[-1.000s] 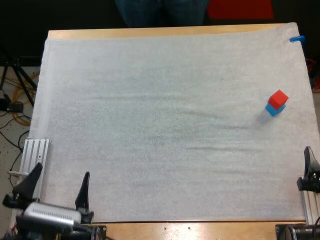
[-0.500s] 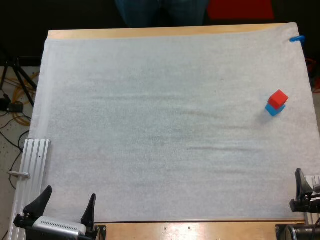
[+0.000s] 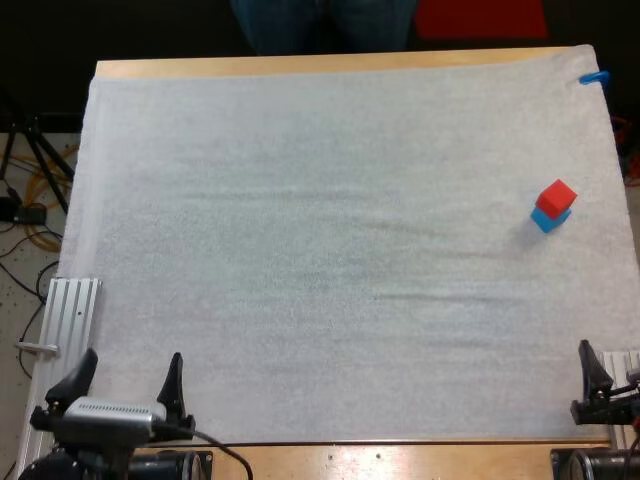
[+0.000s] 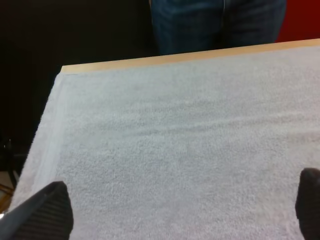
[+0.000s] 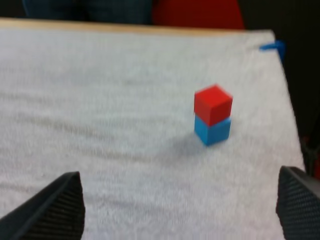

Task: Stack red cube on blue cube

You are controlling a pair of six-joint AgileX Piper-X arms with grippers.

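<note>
Stack of red cube [image 3: 556,195] on blue cube [image 3: 549,221] stands near the right edge of the white mat [image 3: 320,250]. Left gripper [image 3: 125,382], at the near left corner, and right gripper [image 5: 177,200], at the near right corner, both have fingers spread apart, holding nothing

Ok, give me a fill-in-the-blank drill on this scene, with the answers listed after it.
1. The red cube rests ____ the blue cube.
2. In the high view the two cubes stand near the ____ edge of the white mat.
3. The left gripper and the right gripper are both ____, holding nothing, far from the cubes.

Missing words: on top of; right; open.
</note>
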